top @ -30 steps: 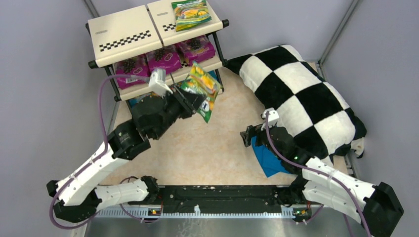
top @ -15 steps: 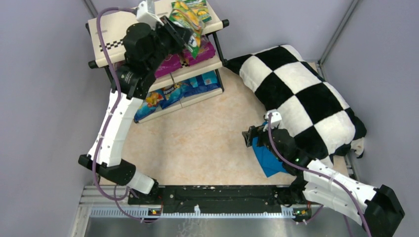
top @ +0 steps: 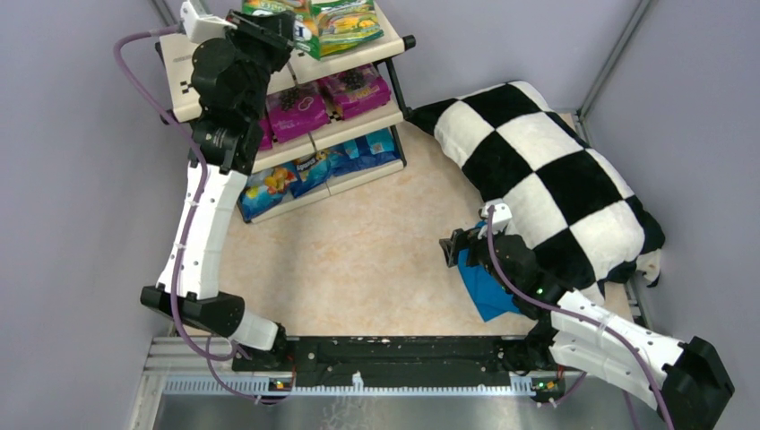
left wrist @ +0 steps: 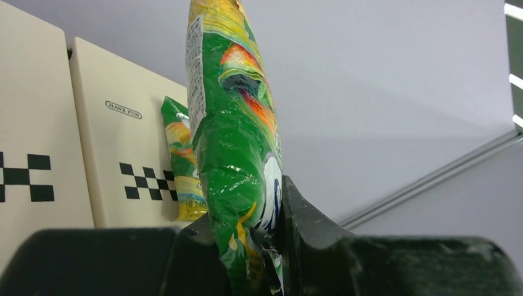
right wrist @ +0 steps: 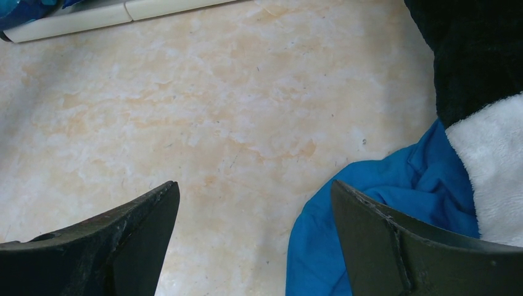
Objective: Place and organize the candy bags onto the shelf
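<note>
Held bag: green-yellow candy bag (left wrist: 237, 154), on edge, pinched in the left gripper's (left wrist: 253, 246) jaws over the shelf's (left wrist: 98, 185) top tier.
Neighbour: matching bag (left wrist: 179, 166) lying on that tier, close by.
Done well: tip it flat, set it beside the neighbour, not atop; release low.
Right gripper (right wrist: 253, 188): jaws spread above the bench (right wrist: 247, 92).

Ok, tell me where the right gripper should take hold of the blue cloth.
Best bet: pinch the blue cloth at its folded edge away from the checkered pillow, coming down from above. Its other side is tucked against the pillow, leaving little room. The right gripper hangs open near that free edge.
</note>
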Tool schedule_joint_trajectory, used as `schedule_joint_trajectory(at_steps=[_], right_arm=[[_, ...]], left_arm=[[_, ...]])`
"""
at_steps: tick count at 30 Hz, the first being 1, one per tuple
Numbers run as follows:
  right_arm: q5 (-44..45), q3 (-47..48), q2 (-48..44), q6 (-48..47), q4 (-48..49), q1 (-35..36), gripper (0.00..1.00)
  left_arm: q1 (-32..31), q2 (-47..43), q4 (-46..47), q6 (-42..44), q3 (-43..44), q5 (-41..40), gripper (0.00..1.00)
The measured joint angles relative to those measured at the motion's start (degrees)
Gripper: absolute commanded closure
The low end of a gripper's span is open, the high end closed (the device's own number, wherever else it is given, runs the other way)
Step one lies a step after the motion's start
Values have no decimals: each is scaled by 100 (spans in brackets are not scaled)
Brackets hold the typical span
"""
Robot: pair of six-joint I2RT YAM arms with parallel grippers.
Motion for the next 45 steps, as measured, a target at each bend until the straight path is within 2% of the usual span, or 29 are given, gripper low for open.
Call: schedule_joint_trajectory(at_steps=[5,12,23,31,37,40,45], right_arm=[[0,0,0,0,0,0,9],[2,0,-26,0,4,0,9],[2,-44,-26,0,31,0,9],[-2,-46,-26,0,31,0,9],[-4,-48,-9,0,33,0,9],[-4,-72,-9,0,55,0,9],[-9,-74,50,2,76,0,9]], left_arm=[[306,96,520,-868,-295,-92,89],[343,551,885,-1718,-367,-251,90],[343,658,850,-2046,-892,-833,88],[343,658,728,-2114,-957,-955,70],[317,632,695,-2116,-955,-949,46],[306,599,684,-2024,-918,-901,40],[267,546,509,-1858,-802,-793,22]])
